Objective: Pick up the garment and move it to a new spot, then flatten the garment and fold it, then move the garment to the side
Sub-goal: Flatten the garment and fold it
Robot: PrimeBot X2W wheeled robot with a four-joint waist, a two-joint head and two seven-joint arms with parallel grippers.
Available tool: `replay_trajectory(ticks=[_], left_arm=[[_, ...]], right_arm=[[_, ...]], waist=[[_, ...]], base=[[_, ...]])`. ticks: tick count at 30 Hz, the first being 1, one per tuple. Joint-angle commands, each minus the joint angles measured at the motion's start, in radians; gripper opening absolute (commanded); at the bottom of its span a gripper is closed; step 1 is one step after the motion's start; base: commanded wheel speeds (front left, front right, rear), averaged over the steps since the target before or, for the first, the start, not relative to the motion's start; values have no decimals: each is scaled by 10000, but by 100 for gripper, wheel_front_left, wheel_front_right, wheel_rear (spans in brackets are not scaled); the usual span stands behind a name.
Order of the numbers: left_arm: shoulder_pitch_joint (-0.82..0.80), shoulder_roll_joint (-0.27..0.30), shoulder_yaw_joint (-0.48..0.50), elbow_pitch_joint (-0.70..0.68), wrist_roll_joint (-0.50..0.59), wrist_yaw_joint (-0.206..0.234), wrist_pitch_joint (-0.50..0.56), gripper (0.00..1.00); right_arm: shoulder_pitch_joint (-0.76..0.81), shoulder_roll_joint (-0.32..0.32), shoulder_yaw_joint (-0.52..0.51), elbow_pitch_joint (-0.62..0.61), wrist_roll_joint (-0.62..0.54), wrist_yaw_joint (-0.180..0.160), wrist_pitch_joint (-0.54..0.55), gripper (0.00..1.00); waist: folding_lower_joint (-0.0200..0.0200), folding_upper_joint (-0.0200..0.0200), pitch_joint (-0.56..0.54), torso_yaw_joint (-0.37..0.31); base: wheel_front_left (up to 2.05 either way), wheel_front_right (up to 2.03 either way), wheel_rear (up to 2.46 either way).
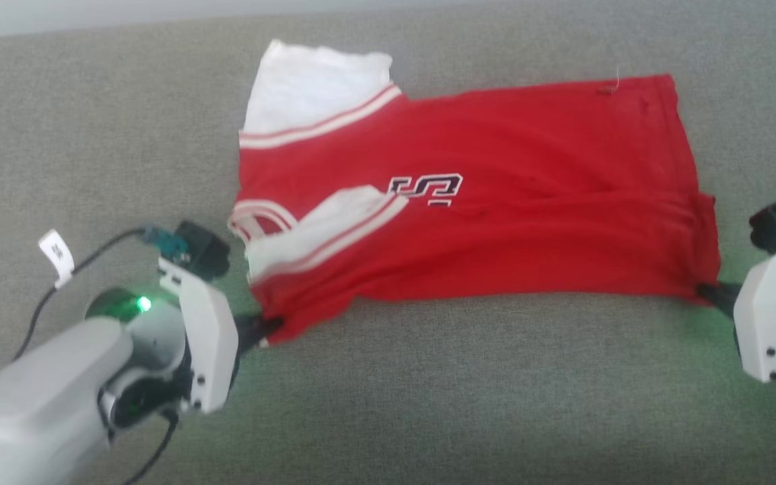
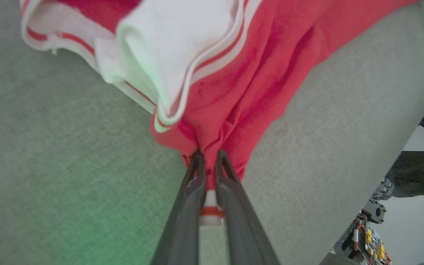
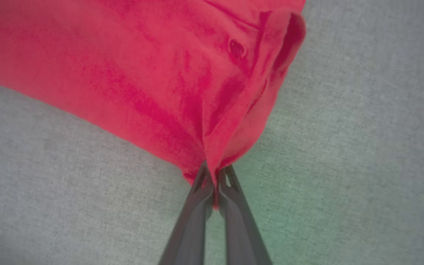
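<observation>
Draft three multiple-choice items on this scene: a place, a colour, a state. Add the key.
1. Where does the left gripper grip the garment? A. the far white sleeve B. the near corner at the sleeve end C. the chest lettering
2. What colour are the sleeves? A. blue B. black C. white
3. How is the right gripper? A. shut on the garment B. open above it C. shut on nothing

Key: 1 B, fingers pinch striped trim at that corner; 2 C, both show white beside the red body; 3 A, red cloth is pinched between its fingers.
</observation>
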Motion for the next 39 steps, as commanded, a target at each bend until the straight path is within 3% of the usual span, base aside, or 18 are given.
replay_trajectory(ticks=[1,12,13,14,15,16,17,24,29,33,39], left_arm=[[346,183,-43,-369,-140,91,-11,0],[1262,1435,138,-2740,-435,1015,-225,0],[1289,1461,155,-2803,-388,1084,-295,11],[1309,1470,181,-2841,-350,1145,-352,38],[1326,1468,213,-2869,-345,1195,-444,54],[1312,1472,276,-2881,-329,1230,-562,82],[1313,1494,357,-2853,-372,1270,-678,100],[995,1680,1356,-2375,-424,1719,-2063,100],[300,1274,2208,-1148,-278,2009,-3250,100],[-526,910,2536,-48,-44,2050,-3645,100],[-2499,296,2626,2465,573,1647,-3346,100]], right_arm=[[272,-66,-19,-200,127,-19,16,0],[1586,-354,-860,-1053,276,-19,-50,0],[1600,-299,-1001,-1088,147,-19,-221,0],[1595,-214,-1191,-1054,27,-19,-411,42],[1628,-108,-1370,-1018,-110,-19,-631,95],[1664,8,-1554,-1005,-247,-19,-874,100],[1693,116,-1775,-982,-410,-19,-1131,100],[1631,1084,-3120,-1551,-1832,-16,-3825,100],[1444,2048,-3544,-2224,-2503,-19,-5734,100],[1345,2542,-3553,-2567,-2762,-18,-6334,100],[1093,3163,-3218,-2930,-2951,-19,-6773,100]], waist=[[0,1,-87,11],[0,1,-210,37],[0,1,-217,37],[0,1,-224,31],[0,1,-241,25],[0,1,-261,18],[0,1,-279,2],[0,1,-239,-296],[0,1,-3,-703],[0,1,272,-1078],[0,1,963,-2036]], base=[[0,0,0],[0,0,0],[0,0,0],[0,0,0],[0,0,0],[0,0,0],[0,0,0],[0,0,0],[0,0,0],[0,0,0],[0,0,0]])
